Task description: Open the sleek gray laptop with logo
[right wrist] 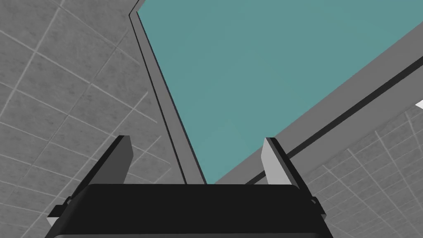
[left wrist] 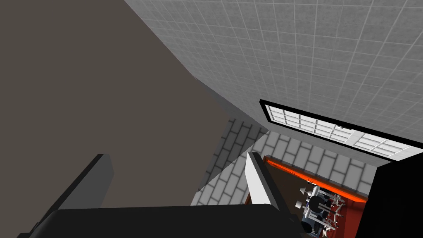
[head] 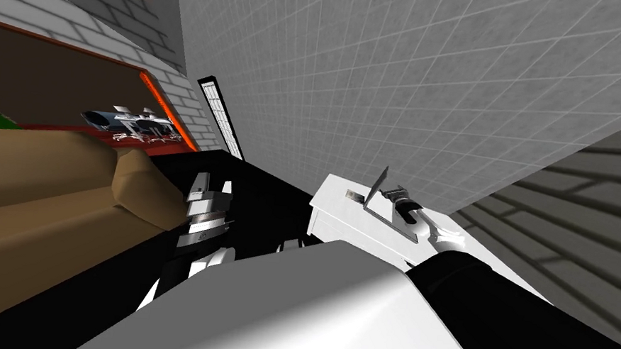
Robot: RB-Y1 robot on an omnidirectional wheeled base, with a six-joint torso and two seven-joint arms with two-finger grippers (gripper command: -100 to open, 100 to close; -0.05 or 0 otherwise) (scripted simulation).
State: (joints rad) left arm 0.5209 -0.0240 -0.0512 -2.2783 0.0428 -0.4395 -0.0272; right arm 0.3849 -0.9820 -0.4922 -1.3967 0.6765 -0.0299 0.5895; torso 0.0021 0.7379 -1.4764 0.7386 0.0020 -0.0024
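The laptop (head: 377, 189) sits on the white table (head: 330, 217) with its lid standing partway up, a thin grey slab hinged to a flat base. I'd judge it light but stiff, with a smooth, slippery shell and a screen that wouldn't take pressure kindly. The hinge likely resists a little, so the place to pinch or push is the lid's free edge or a top corner, on the frame and off the glass. The right gripper (head: 395, 194) is over the table right at the lid, jaws spread and clamping nothing. The head view gives the lid's angle and the table beneath, but the lid is nearly edge-on there. The right wrist view looks straight at the teal screen (right wrist: 268, 74) and its grey bezel (right wrist: 330, 110), with one corner of the lid reaching down between the fingers (right wrist: 276, 165); whether it touches them I can't tell. The left gripper (head: 212, 186) hangs well off the table, beside the sofa (head: 49, 215), jaws likewise apart.
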